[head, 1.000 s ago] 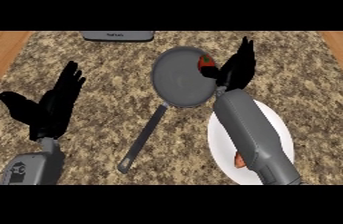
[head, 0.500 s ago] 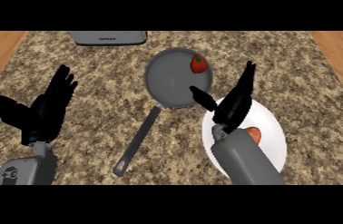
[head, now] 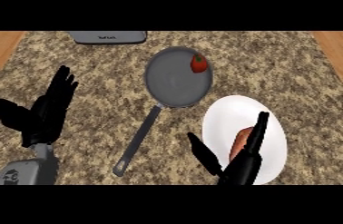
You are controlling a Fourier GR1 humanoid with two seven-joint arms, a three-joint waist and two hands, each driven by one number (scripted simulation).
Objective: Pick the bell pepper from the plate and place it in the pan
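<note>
A red bell pepper [head: 198,63] with a green stem lies inside the grey pan [head: 175,80], near its far right rim. The pan's long handle [head: 139,139] runs toward the lower left. A white plate [head: 232,119] sits right of the handle. An orange-brown item [head: 239,140] lies on it, partly hidden by my right hand [head: 242,166]. That hand is open, low over the plate's near side, with fingers straight and thumb spread to the left. My left hand [head: 46,114] rests open at the left, fingers up, holding nothing.
A grey appliance [head: 108,36] sits at the counter's far edge, behind the pan. Wooden strips border the speckled stone counter at the far left and far right.
My right hand has drawn back from the pan's right rim toward the near edge, over the plate. The pepper stays in the pan. The left hand has barely moved.
</note>
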